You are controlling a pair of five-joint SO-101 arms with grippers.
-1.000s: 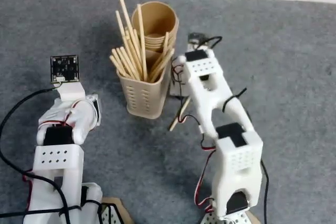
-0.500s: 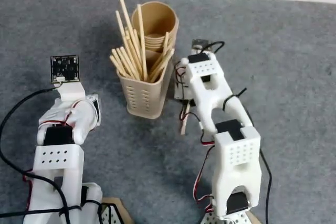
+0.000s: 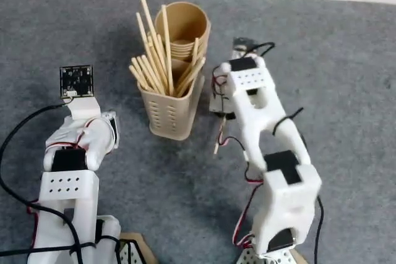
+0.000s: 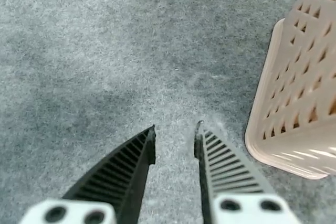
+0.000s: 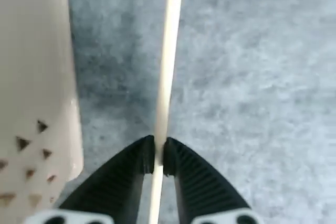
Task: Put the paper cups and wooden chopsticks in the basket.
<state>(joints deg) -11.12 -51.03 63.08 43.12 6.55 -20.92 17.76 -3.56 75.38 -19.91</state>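
Your right gripper (image 5: 159, 150) is pinched shut on a slim, pale wooden chopstick (image 5: 170, 51), whose long axis runs straight out past the fingertips. The perforated plastic basket (image 5: 37, 77) stands just beside it, on the side toward your left gripper (image 4: 175, 135), which hangs part-open and empty.

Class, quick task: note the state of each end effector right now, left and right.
Left end effector: open, holding nothing, beside the basket.
Right end effector: closed on a wooden chopstick.
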